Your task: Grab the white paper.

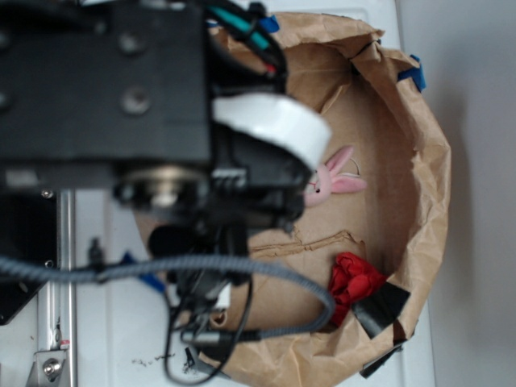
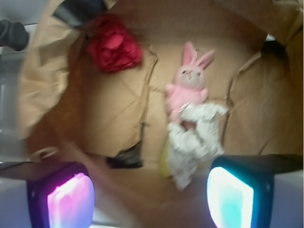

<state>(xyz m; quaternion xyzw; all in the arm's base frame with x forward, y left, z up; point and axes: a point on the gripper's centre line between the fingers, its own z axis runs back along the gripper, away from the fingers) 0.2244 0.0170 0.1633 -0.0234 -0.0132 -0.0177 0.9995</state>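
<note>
The arm is a black boxy housing with round screw heads, a white cylindrical band and a braided grey cable. The gripper has black-framed fingers, one pad glowing magenta, the other cyan.

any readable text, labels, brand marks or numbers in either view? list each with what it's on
None readable in either view.
Black robot arm housing: no label shows, only screws.
White tape roll on the arm: blank.
Crumpled brown paper bag: no print visible.
Pink plush bunny, crumpled white paper, red cloth wad: no tags or markings legible; the wrist view is blurred.
Tool: its glowing pads show no marks.
</note>
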